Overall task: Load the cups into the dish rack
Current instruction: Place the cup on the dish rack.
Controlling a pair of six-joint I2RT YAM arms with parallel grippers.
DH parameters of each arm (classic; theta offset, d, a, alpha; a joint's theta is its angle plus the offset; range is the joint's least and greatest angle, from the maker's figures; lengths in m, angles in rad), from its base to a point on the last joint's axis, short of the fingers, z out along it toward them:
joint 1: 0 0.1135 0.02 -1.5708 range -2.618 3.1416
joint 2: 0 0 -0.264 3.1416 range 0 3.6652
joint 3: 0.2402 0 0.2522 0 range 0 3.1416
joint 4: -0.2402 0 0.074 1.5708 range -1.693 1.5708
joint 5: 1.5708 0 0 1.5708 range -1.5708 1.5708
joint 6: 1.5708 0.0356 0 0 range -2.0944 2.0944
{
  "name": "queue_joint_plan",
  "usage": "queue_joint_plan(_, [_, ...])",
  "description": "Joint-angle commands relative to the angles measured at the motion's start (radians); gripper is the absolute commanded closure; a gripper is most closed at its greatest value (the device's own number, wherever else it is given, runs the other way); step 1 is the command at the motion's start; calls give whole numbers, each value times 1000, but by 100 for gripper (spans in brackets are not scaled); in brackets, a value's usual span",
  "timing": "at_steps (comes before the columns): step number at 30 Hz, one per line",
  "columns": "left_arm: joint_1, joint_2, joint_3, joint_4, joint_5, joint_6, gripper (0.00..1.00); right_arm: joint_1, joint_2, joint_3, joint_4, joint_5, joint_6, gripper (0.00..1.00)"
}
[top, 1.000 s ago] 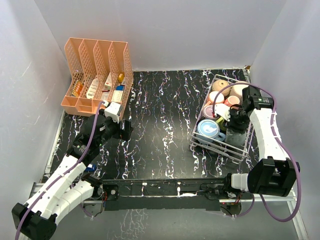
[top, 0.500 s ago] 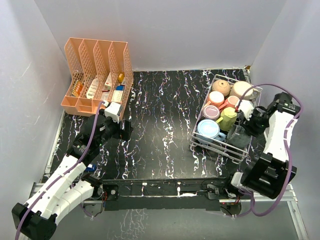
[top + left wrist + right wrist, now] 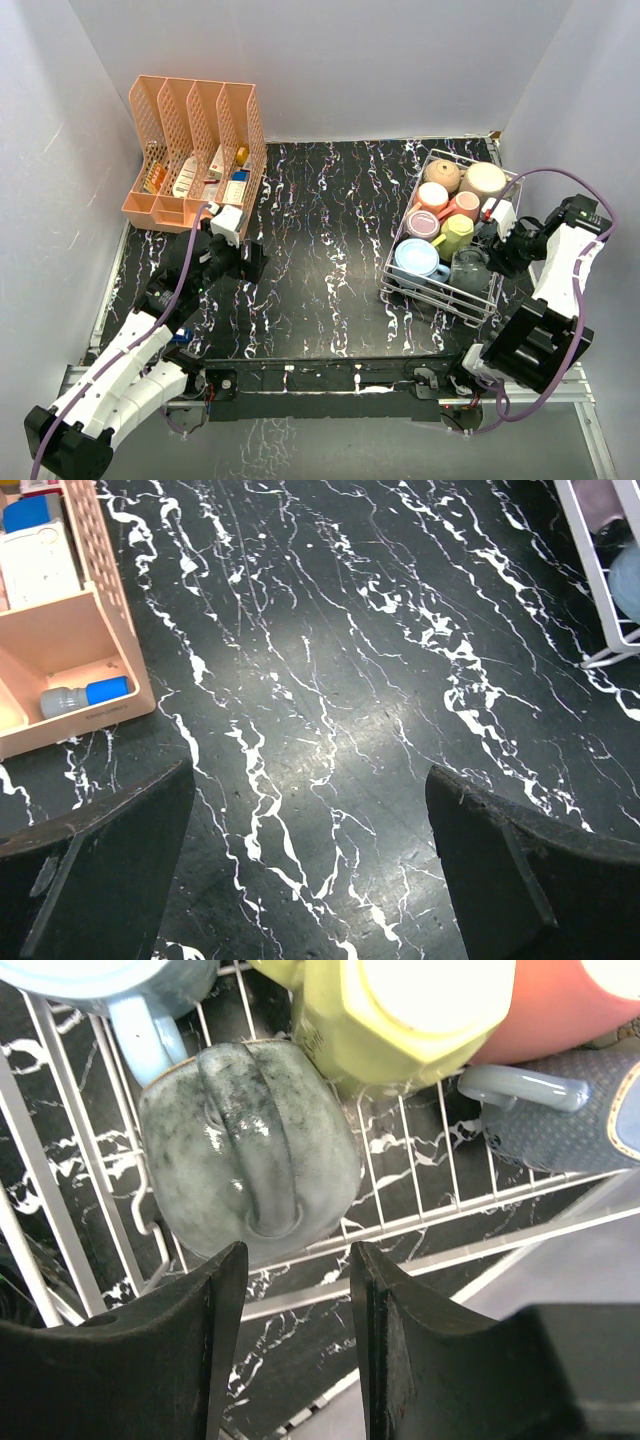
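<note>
Both grippers are empty: left gripper (image 3: 308, 805) spread wide above the table (image 3: 330, 680), right gripper (image 3: 297, 1260) part-spread beside the dish rack (image 3: 420, 1218). Grey mug (image 3: 250, 1160) rests inside (near right corner); any retreat should clear the rack without snagging.

You can read no text, number, brand or sign in any view. The small boxes (image 3: 236, 182) standing in the peach organizer (image 3: 200, 110) carry coloured labels, yet their print is too small and blurred for you to make out. The white box (image 3: 35, 565) seen from the left wrist is equally illegible.
</note>
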Motion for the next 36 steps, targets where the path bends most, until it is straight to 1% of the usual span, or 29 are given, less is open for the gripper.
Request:
queue_joint_plan(1, [3,-35,-10,38,99,9,3,-7,-5,-15,-24,-107,4,53])
queue_joint_plan(4, [3,-60,-26,83,196,-36,3,-8,-31,-39,-31,-112,5,52])
queue_joint_plan(6, [4,-66,-44,133,282,-106,3,-8,-49,-39,-31,-102,19,51])
queue_joint_plan(8, [3,-62,-63,211,381,-198,4,-8,-66,-24,-34,-95,35,47])
queue_joint_plan(9, [4,-56,-77,264,434,-255,5,-8,-76,-12,-35,-95,42,44])
queue_joint_plan(11, [2,-35,-109,408,546,-393,10,-8,-98,15,-38,-113,65,38])
queue_joint_plan(12, [2,-21,-123,513,582,-451,13,-5,-108,29,-39,-131,83,34])
queue_joint_plan(14, [0,8,-136,619,614,-531,15,20,-120,37,-40,-154,110,28])
queue_joint_plan(18, [-26,30,-138,707,591,-580,15,113,-109,73,-39,-192,241,26])
queue_joint_plan(19, [-36,32,-141,724,576,-584,16,134,-102,95,-38,-216,278,24])
queue_joint_plan(21, [-69,45,-147,751,548,-579,16,184,-82,163,-25,-271,376,17])
queue_joint_plan(22, [-89,56,-148,759,528,-570,16,224,-63,199,-12,-295,436,15])
queue_joint_plan(25, [-164,115,-130,745,453,-527,16,369,11,320,38,-341,621,16])
queue_joint_plan(27, [-224,168,-98,705,398,-502,18,467,48,382,108,-325,727,15])
queue_joint_plan(28, [-254,190,-80,679,372,-489,19,506,55,400,154,-290,783,12])
queue_joint_plan(29, [-284,214,-66,657,333,-478,19,540,56,411,197,-249,823,4])
queue_joint_plan(30, [-308,232,-57,643,307,-473,20,563,52,416,238,-208,843,2])
queue_joint_plan(31, [-329,250,-53,640,289,-476,22,569,46,413,262,-199,826,2])
queue_joint_plan(33, [-360,279,-56,657,256,-495,23,569,19,380,295,-214,729,2])
queue_joint_plan(35, [-386,302,-68,712,228,-526,23,568,-31,327,312,-243,618,1])
queue_joint_plan(36, [-397,315,-74,734,214,-545,24,568,-43,310,317,-239,611,0])
